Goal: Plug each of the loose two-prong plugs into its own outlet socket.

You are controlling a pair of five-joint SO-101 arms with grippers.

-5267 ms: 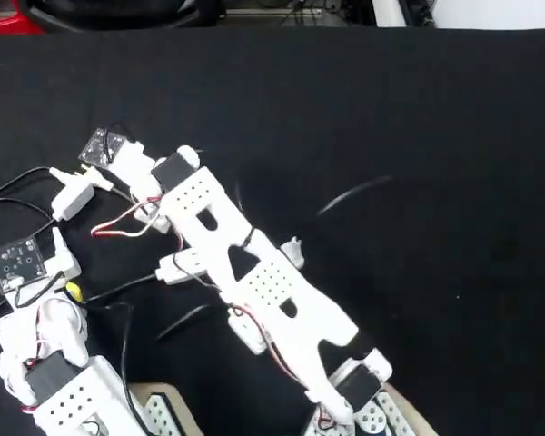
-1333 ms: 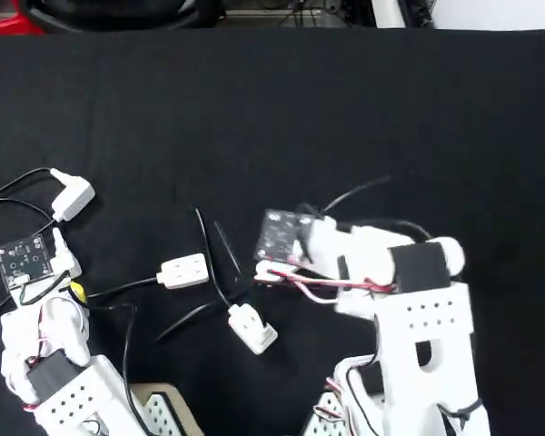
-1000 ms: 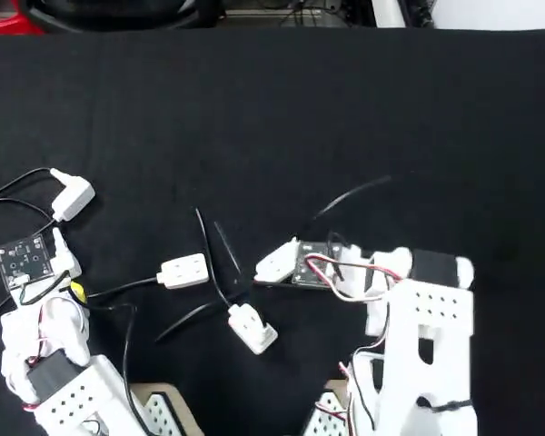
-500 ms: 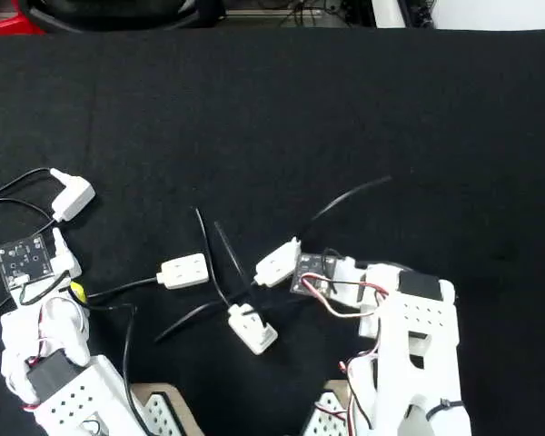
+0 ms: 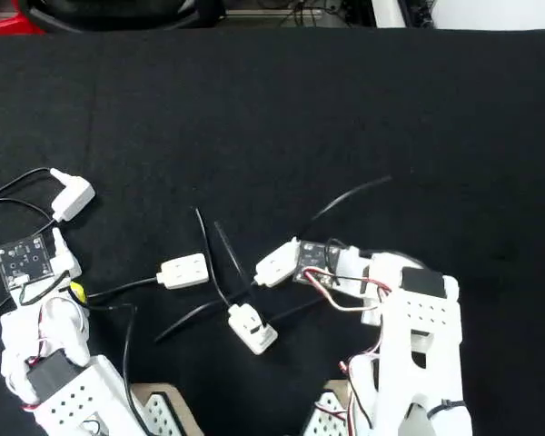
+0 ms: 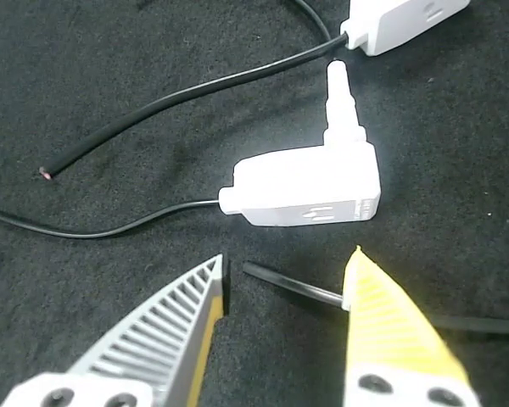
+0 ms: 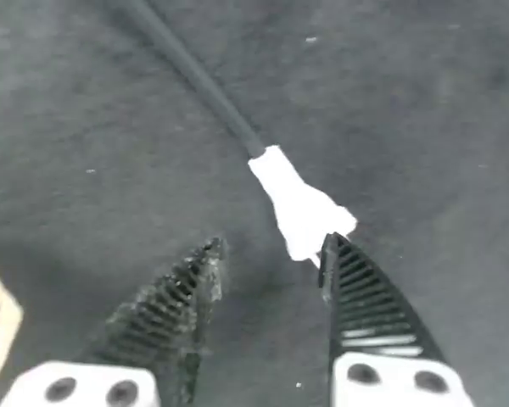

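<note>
Over the black table [image 5: 345, 118] from the high view, the right arm [image 5: 418, 336] stretches toward the middle, its tip right at a straight plug [image 5: 277, 262]. Just beside that, an outlet socket [image 5: 184, 270] lies on its black cable, and a second white connector [image 5: 252, 329] sits nearer the arms. Far over on the other side, an angled plug [image 5: 73, 197] rests beyond the left arm [image 5: 50, 381].

On to the left wrist view: the left gripper [image 6: 288, 259] is partly open, the end of a black cable showing between its fingers. The angled plug [image 6: 310, 186] lies flat on the cloth just ahead of the fingertips, apart from both of them. The outlet socket [image 6: 403, 19] pokes in farther off, and a loose cable end [image 6: 42, 172] lies off to one side.

Now the right wrist view: the right gripper [image 7: 271, 244] is also released and low over the cloth. The straight plug [image 7: 301, 212] lies on the table with its cable running away, and its end is right against one black finger [image 7: 356, 288], with a clear gap to the other.
</note>
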